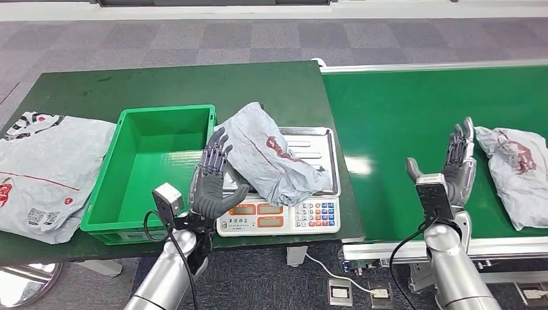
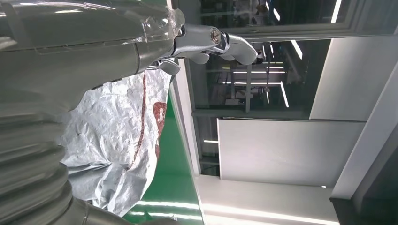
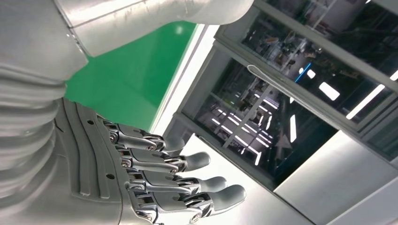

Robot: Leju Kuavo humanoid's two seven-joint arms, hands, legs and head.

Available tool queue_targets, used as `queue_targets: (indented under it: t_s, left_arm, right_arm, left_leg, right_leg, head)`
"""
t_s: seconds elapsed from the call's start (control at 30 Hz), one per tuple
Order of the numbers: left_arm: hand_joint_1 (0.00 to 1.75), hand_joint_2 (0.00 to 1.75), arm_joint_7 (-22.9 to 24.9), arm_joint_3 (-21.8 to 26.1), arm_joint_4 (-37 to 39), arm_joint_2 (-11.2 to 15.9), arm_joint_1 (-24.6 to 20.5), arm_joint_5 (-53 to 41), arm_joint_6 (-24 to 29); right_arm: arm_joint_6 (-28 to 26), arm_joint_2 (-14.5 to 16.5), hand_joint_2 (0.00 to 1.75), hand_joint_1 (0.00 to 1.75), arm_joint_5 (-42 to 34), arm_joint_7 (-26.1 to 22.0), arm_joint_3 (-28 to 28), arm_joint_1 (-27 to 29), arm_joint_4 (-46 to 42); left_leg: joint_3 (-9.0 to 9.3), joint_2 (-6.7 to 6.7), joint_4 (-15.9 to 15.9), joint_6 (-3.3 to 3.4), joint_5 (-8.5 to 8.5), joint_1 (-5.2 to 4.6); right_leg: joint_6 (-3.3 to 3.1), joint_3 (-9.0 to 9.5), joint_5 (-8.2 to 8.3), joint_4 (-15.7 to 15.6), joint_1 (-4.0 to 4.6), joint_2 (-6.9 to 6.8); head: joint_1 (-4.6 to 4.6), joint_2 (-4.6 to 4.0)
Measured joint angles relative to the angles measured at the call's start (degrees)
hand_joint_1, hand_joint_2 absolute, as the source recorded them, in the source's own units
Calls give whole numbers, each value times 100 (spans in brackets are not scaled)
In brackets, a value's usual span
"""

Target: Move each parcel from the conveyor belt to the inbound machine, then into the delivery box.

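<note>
- Head view: left hand (image 1: 213,181) spread, touching the parcel on the scale (image 1: 274,158) from its crate (image 1: 152,171) side; right hand (image 1: 455,169) spread, just beside the belt parcel (image 1: 517,174).
- Left wrist view: parcel on the scale (image 2: 112,150) close against the hand.
- Right wrist view: right hand (image 3: 141,187) fingers apart, holding nothing.

Grey mailer bag (image 1: 45,171): cut off by the head view's left edge. Scale tray (image 1: 323,155): largely hidden under crumpled grey parcel (image 1: 271,155). Scale display (image 1: 255,208): digits too small to read.

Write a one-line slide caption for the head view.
Left hand open beside a grey parcel on the scale; right hand open next to another parcel on the conveyor belt.
</note>
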Motion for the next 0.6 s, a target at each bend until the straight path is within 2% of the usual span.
queue_targets:
  t_s: [0.6]
  left_arm:
    - [0,175,-1,-1,-14,-1,1,0,0]
  right_arm:
    - [-1,-56,175,0,1,1,-49,51,-24]
  left_leg:
    - [0,0,0,0,0,-1]
  right_leg:
    - [0,0,0,0,-1,3]
  head:
    - [0,0]
